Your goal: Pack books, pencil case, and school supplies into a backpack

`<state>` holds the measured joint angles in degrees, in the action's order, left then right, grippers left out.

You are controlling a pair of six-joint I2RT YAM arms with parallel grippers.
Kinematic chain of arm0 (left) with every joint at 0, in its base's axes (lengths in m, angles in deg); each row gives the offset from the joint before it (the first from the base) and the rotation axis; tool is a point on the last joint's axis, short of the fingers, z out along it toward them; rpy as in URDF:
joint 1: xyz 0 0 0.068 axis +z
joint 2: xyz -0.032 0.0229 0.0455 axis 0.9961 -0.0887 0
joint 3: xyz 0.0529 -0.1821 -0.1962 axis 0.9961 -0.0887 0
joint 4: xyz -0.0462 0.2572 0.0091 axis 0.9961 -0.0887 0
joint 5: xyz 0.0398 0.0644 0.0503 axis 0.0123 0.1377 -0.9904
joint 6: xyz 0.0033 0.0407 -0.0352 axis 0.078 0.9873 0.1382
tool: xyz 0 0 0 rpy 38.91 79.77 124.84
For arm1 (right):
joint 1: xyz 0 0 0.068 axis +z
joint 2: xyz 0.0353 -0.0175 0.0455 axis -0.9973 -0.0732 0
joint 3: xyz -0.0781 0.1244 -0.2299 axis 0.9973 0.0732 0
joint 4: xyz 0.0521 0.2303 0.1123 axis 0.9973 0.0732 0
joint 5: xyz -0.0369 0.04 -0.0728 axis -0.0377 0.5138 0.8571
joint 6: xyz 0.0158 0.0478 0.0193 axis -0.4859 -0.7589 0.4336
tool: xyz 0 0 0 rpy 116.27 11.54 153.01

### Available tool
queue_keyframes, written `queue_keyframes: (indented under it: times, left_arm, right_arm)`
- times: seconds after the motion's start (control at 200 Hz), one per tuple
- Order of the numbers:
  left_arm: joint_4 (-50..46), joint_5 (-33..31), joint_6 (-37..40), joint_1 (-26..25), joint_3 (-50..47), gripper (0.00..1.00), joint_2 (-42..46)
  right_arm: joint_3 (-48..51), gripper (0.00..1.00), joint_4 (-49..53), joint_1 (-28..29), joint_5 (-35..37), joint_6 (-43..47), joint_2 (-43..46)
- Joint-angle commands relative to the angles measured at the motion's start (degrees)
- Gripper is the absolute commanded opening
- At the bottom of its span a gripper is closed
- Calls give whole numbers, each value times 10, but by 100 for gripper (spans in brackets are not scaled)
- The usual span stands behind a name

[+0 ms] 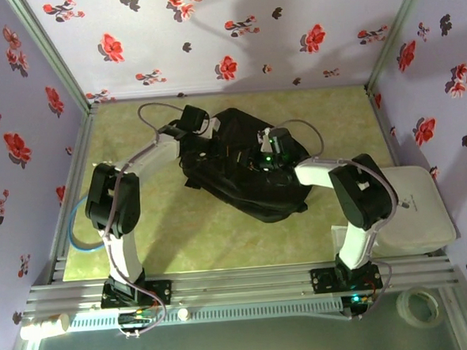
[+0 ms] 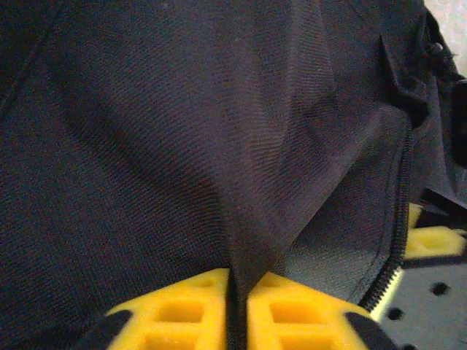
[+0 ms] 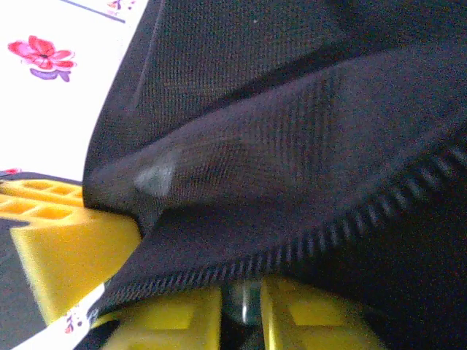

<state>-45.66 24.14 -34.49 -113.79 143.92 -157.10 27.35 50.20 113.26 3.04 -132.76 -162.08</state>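
We are judging the backpack (image 1: 245, 170), lying centrally on the table (image 1: 190, 241), soft and floppy, best held by its zip edge (image 3: 306, 240): our left hand (image 2: 237, 306) is pinching a fabric fold (image 2: 244, 233), while we cannot tell the grip of the right hand (image 3: 241, 310).

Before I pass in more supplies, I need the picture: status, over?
Left gripper shut on a backpack fabric fold. Right gripper under the zip edge, grip unclear. Backpack mid-table, loose fabric draped across the right gripper.

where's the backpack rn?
Top view: backpack lies in the middle of the table, left tool at its far-left edge, right tool over its right half.
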Motion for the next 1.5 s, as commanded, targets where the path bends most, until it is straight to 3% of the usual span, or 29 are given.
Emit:
queue_keyframes:
  times: [0.0,0.19,0.28,0.41,0.645,0.92,1.105,1.35,1.495]
  left_arm:
    - [22,-21,-22,11,-21,20,55]
    - [56,-50,-60,39,-91,43,129]
    - [66,-65,-79,58,-132,50,164]
    - [69,-98,-100,92,-196,57,214]
    - [60,-111,-126,153,-285,64,278]
    - [51,-113,-121,170,-310,69,301]
    - [52,-113,-117,172,-307,70,296]
    - [51,-110,-115,172,-308,70,294]
    - [53,-107,-115,171,-307,70,290]
  right_arm:
    - [27,28,94,-12,49,53,85]
    - [-23,36,366,28,207,252,183]
    - [-71,40,446,78,276,325,178]
    - [-147,46,509,156,318,416,134]
    - [-277,47,581,222,289,542,22]
    - [-366,42,635,225,341,611,-70]
    - [-394,40,661,221,319,635,-100]
    - [-389,21,648,205,254,623,-86]
    - [-369,14,614,195,253,606,-63]
